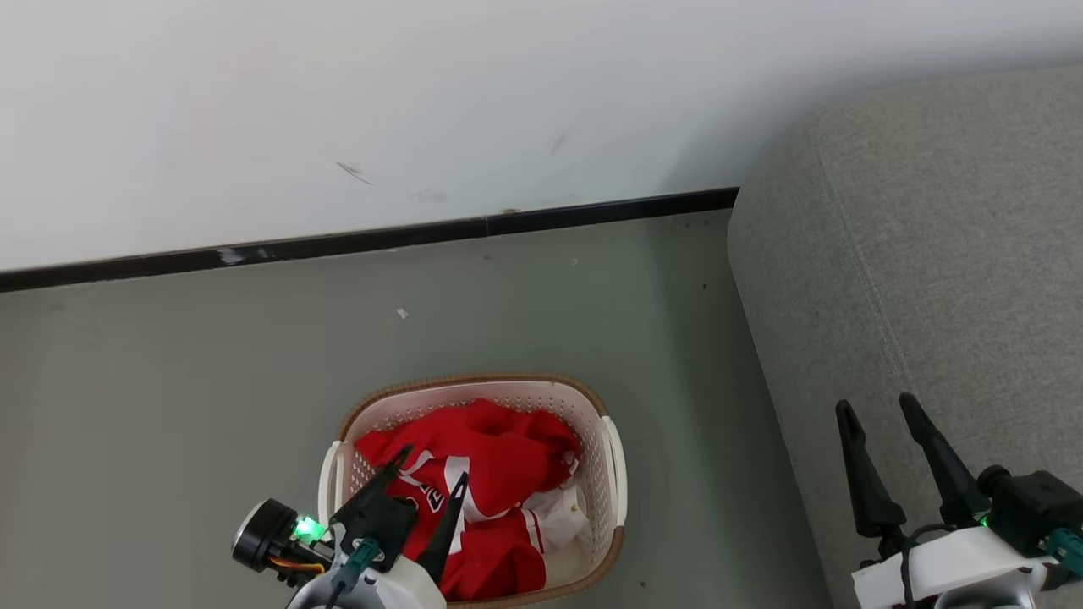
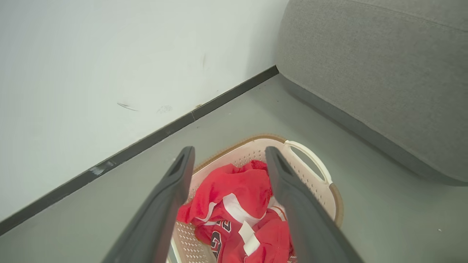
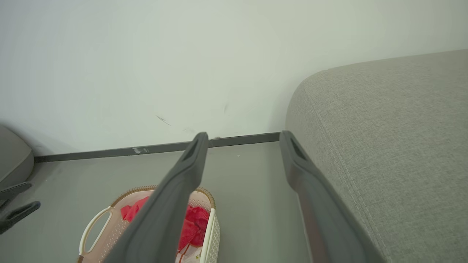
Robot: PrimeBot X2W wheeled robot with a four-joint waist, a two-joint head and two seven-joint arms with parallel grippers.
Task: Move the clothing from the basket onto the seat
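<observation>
Red clothing (image 1: 495, 461) with white trim lies bunched in the cream basket (image 1: 616, 474), which stands on the grey floor. A jersey with black-and-white numerals shows among it (image 2: 219, 239). My left gripper (image 1: 430, 468) hangs open just above the clothing at the basket's near left, nothing between its fingers. In the left wrist view the clothing (image 2: 239, 191) sits between the open fingers (image 2: 172, 190). The grey seat (image 1: 931, 254) fills the right side. My right gripper (image 1: 877, 408) is open over the seat's front edge, empty. The basket (image 3: 98, 223) and clothing (image 3: 193, 223) show low in the right wrist view.
A white wall with a black baseboard (image 1: 381, 237) runs behind the basket. Bare grey floor (image 1: 169, 381) lies to the left and between basket and seat. The left gripper's fingertips (image 3: 18, 213) appear at the right wrist view's left edge, beside a grey rounded object (image 3: 12, 157).
</observation>
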